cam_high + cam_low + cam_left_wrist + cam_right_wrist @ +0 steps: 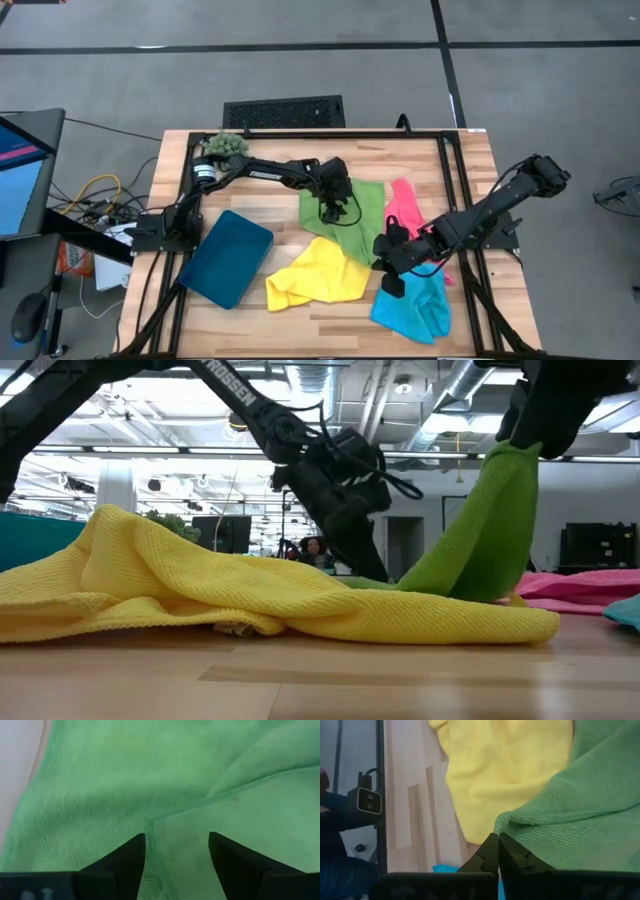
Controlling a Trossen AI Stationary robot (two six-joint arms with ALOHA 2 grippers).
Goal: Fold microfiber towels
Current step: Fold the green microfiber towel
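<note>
The green towel [352, 205] is spread at table centre, its 4 o'clock corner pinched and lifted by the closed right gripper [498, 851]. The left gripper [177, 851] is held partly open, empty, above it. Bare wood [415, 800] lies beside the crumpled yellow towel [315, 272] at 6 o'clock.

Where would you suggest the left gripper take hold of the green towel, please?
Probably at the folded edge just ahead of the left gripper, coming straight down. The green towel lies flat there, so the open fingers can straddle that raised seam. The right gripper already pinches another corner, lifting it.
</note>
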